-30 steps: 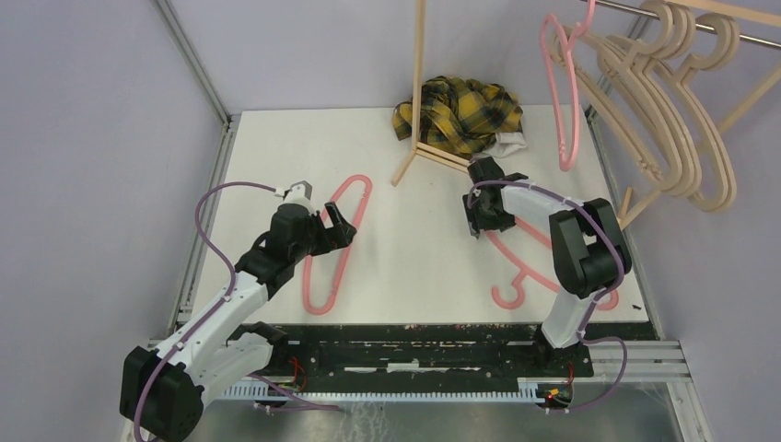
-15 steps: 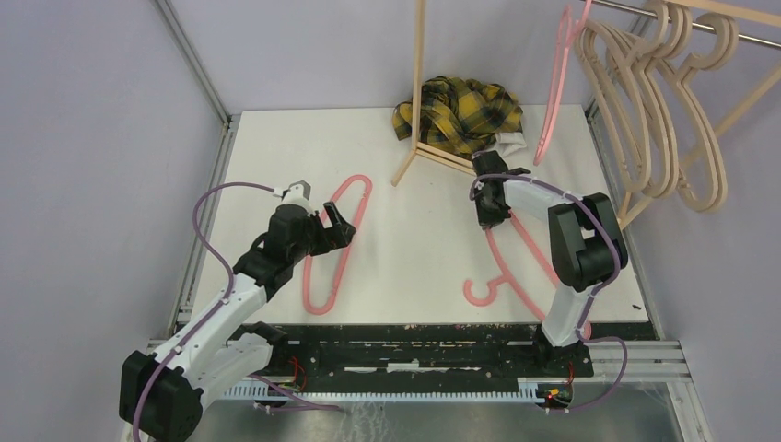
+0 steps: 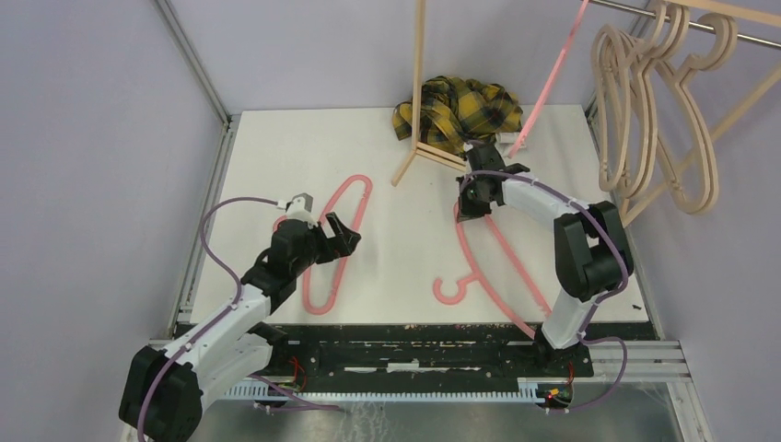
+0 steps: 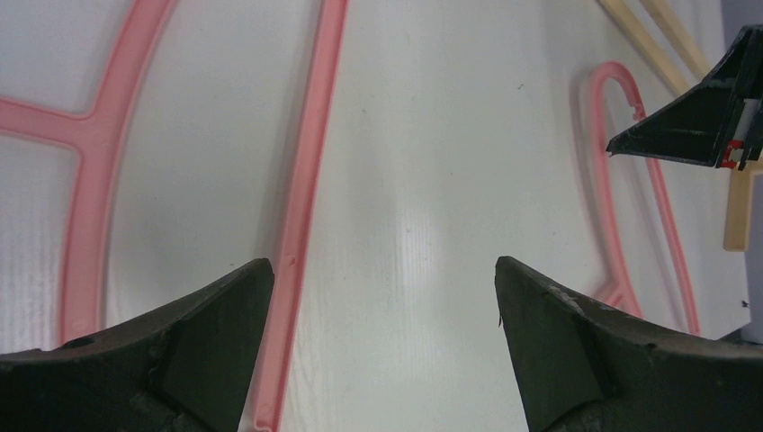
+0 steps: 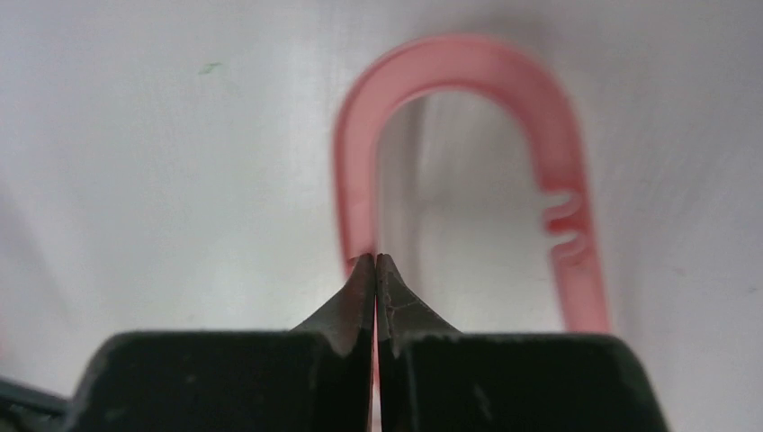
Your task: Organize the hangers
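Two pink hangers lie on the white table. My left gripper point(image 3: 339, 235) point(image 4: 382, 270) hovers open over the left pink hanger point(image 3: 355, 181) point(image 4: 310, 180), whose straight bar runs just inside the left finger. My right gripper point(image 3: 474, 198) point(image 5: 375, 261) is shut on the thin rim of the right pink hanger point(image 3: 448, 293) point(image 5: 459, 72), near its rounded end. That hanger's hook points mostly left. Another pink hanger point(image 3: 553, 74) hangs tilted from the rail, beside several tan hangers point(image 3: 635, 138).
A light wooden rack frame point(image 3: 419, 74) stands at the back, with a metal rail point(image 3: 737, 35) at the upper right. A yellow-black plaid cloth point(image 3: 460, 110) lies at the rack's foot. In the left wrist view the right gripper's fingers point(image 4: 702, 126) show at the right edge.
My right gripper has shut on the right pink hanger and dragged it left, its hook swinging left. The pink hanger on the rail swung. My left arm drew back slightly.
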Tool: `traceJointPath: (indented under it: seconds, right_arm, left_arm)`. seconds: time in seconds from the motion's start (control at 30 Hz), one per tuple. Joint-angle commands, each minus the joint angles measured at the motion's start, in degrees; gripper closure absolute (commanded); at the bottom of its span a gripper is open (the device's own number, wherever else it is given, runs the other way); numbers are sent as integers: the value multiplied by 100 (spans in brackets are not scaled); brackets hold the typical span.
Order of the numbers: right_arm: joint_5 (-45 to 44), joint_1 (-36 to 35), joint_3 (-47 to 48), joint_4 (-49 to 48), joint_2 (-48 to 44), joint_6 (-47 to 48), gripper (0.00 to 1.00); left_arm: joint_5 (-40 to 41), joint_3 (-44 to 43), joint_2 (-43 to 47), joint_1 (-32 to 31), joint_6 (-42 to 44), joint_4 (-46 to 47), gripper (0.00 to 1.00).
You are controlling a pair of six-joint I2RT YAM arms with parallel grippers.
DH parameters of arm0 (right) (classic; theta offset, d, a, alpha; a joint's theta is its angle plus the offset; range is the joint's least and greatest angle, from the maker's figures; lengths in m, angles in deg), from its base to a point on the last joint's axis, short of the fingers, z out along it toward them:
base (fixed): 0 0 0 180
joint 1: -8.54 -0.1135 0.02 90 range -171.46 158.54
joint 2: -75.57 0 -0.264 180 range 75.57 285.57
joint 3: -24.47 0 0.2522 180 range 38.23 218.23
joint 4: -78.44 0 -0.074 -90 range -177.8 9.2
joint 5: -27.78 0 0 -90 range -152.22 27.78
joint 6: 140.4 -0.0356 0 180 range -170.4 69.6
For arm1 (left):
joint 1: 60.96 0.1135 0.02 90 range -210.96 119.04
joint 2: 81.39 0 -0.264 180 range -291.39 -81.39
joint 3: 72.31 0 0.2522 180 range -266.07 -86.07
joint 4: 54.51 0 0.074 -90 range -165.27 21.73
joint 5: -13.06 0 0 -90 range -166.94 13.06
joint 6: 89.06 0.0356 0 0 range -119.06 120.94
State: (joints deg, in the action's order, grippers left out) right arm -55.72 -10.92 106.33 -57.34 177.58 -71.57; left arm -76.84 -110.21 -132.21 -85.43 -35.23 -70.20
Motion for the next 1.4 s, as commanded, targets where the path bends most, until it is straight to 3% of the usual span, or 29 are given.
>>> traceJointPath:
  seconds: [0.0, 0.17, 0.27, 0.3, 0.37, 0.43, 0.57, 0.63, 1.03, 1.27, 1.37]
  right_arm:
    - [439, -367, 839, -370, -383, -539, 99]
    - [331, -622, 1400, -308, -62, -661, 99]
    - [-69, -753, 1532, 0, 75, -519, 99]
    - [-402, -816, 1598, 260, 114, -414, 93]
    - [-1123, -920, 1590, 798, 70, -216, 65]
    - [-1503, -965, 1054, 986, -174, -121, 48]
    - [-1598, -968, -376, 713, -990, -278, 32]
    - [-1491, -969, -880, 546, -1242, -305, 29]
    - [-1128, -978, -1711, -83, -1013, -589, 36]
    - [-1278, -1107, -1780, -256, -546, -720, 55]
    - [-1433, -1228, -1730, -215, -316, -773, 69]
  left_arm:
    - [-507, 461, -35, 6, -535, 1974, 0]
    - [-839, 708, -448, -91, -777, 2970, 1]
    - [-779, 759, -617, -294, -803, 3032, 1]
    - [-757, 782, -670, -346, -819, 3032, 1]
    - [-719, 816, -743, -453, -843, 3032, 1]
    - [-692, 832, -813, -532, -841, 2986, 1]
    - [-628, 811, -970, -569, -789, 2910, 1]
    - [-617, 779, -1050, -578, -766, 2918, 1]
    - [-667, 747, -1217, -586, -726, 2927, 0]
    - [-593, 762, -1076, -586, -659, 2727, 0]
    - [-538, 762, -986, -593, -620, 2604, 0]
